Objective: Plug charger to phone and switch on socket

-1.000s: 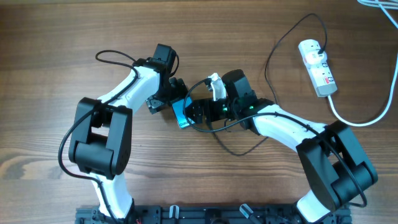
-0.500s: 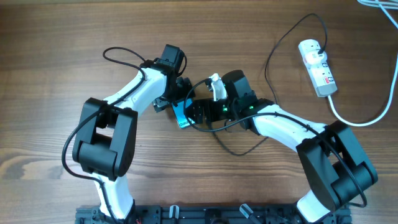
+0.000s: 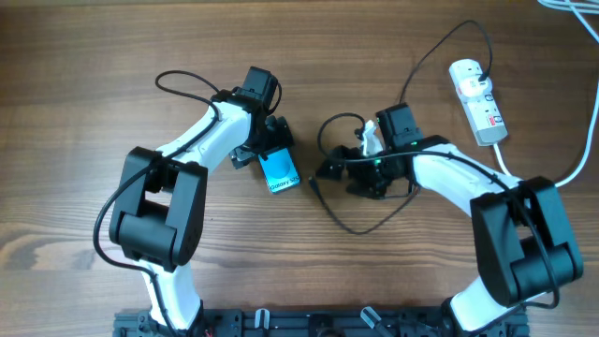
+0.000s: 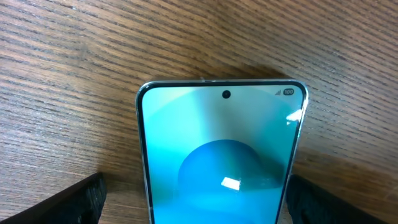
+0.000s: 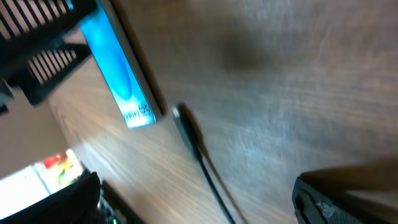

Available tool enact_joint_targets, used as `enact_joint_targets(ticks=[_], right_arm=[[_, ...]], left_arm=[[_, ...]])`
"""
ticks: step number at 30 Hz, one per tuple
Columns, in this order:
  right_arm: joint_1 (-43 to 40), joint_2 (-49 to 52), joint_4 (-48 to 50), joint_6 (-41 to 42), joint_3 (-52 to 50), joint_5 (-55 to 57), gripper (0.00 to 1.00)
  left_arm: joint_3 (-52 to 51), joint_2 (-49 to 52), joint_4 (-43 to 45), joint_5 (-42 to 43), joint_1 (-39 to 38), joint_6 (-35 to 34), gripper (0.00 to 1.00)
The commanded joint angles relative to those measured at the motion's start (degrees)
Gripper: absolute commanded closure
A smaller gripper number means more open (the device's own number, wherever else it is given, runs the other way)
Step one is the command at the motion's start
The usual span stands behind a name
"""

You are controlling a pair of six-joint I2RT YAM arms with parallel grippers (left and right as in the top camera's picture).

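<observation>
Phone [image 3: 279,170] lies flat on the tabletop [image 3: 84,56], centre-left of the overhead frame. Its long axis runs upper left to lower right, and the writing at its lower end begins with "Galaxy". The left gripper [image 4: 208,202] has its jaws spread astride the upper end. The charger [image 5: 183,121] tip lies near the lower end, apart from it. The right gripper [image 5: 208,199] has its jaws spread and empty.

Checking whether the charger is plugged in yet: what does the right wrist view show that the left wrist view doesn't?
Only right wrist: the charger, its tip loose on the table beside the text end of the phone, not plugged in. Only left wrist: the phone's opposite end with its camera dot. Both: the lit turquoise phone on the wooden table.
</observation>
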Motion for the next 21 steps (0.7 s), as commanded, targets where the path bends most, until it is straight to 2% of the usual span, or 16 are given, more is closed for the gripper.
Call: enact_joint_targets(ticks=[1, 10, 12, 16, 21], right_arm=[[0.85, 0.55, -2.71, -4.57, -0.37, -0.79, 0.0], [1.33, 0.55, -1.57, -4.35, -0.37, -2.95, 0.0], [1.33, 0.55, -1.57, -2.97, -0.37, -2.93, 0.0], [1.33, 0.55, -1.53, -0.26, -0.37, -3.78, 0.0], [1.79, 0.55, -0.83, -0.85, -0.37, -3.82, 0.0]], left_arm=[[-4.17, 7.43, 1.64, 6.8, -1.46, -1.25, 0.06], [-4.17, 7.43, -1.6, 6.69, -4.81, -0.98, 0.07], [-4.17, 7.43, -3.5, 5.95, -5.07, -0.98, 0.1], [-4.17, 7.43, -6.16, 1.57, -5.05, -0.98, 0.16], [-4.17, 7.43, -7.74, -3.85, -4.0, -0.96, 0.13]])
